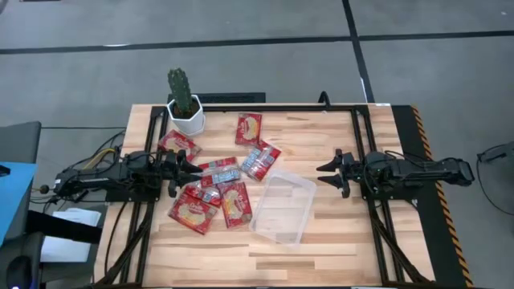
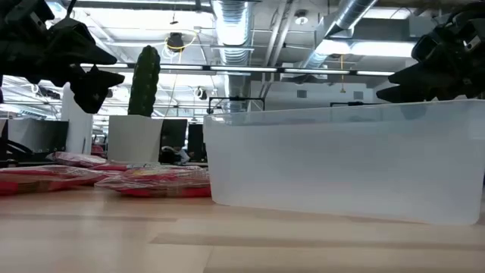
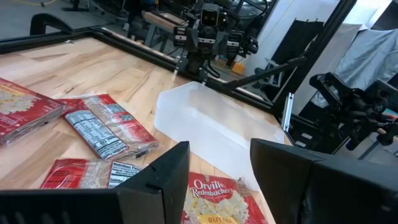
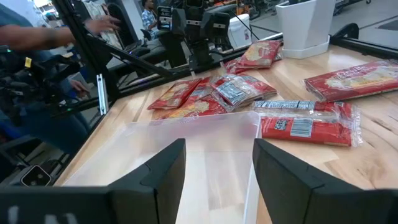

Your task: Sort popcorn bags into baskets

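Observation:
Several red popcorn bags (image 1: 235,202) lie flat on the wooden table, left of the clear plastic bin (image 1: 283,207). One bag (image 1: 248,128) lies apart toward the far edge, another (image 1: 178,143) next to the cactus pot. My left gripper (image 1: 189,170) hovers open above the cluster's left side; in its wrist view (image 3: 221,180) a yellow-printed bag (image 3: 217,199) lies below the fingers. My right gripper (image 1: 328,172) is open, raised, just right of the bin (image 4: 186,155). Both grippers (image 2: 98,72) (image 2: 424,83) hang above the table.
A white hexagonal pot with a cactus (image 1: 185,112) stands at the far left of the table. A black frame rail (image 1: 353,108) runs around the tabletop. Bare wood lies near the table's near edge (image 1: 265,261). A person's hand (image 4: 106,25) shows beyond the table.

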`<state>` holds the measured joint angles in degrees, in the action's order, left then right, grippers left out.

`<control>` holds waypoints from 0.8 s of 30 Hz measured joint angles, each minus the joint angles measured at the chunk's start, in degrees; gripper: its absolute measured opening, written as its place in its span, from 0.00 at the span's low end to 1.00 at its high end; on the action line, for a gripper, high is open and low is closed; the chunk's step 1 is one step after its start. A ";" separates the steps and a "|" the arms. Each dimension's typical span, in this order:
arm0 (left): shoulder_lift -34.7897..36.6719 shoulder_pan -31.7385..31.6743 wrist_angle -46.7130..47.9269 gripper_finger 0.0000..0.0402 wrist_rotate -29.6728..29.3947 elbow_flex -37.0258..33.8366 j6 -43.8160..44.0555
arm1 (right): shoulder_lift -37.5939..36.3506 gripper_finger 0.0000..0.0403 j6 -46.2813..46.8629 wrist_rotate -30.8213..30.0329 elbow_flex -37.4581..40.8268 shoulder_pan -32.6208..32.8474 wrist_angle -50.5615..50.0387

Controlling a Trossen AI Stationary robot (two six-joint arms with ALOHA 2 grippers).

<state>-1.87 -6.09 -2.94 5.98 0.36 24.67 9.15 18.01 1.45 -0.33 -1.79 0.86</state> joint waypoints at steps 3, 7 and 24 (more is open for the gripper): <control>0.00 0.00 0.00 0.39 0.00 0.00 0.00 | 0.00 0.52 0.01 0.00 0.01 0.01 -0.02; -0.01 0.00 0.00 0.39 0.00 0.00 0.00 | 0.00 0.51 0.01 0.00 0.00 0.00 -0.02; -0.02 0.00 0.00 0.39 0.00 0.01 0.00 | 0.00 0.51 0.01 0.00 -0.01 0.01 0.00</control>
<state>-1.89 -6.09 -2.94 5.98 0.37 24.67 9.15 18.02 1.45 -0.34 -1.78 0.86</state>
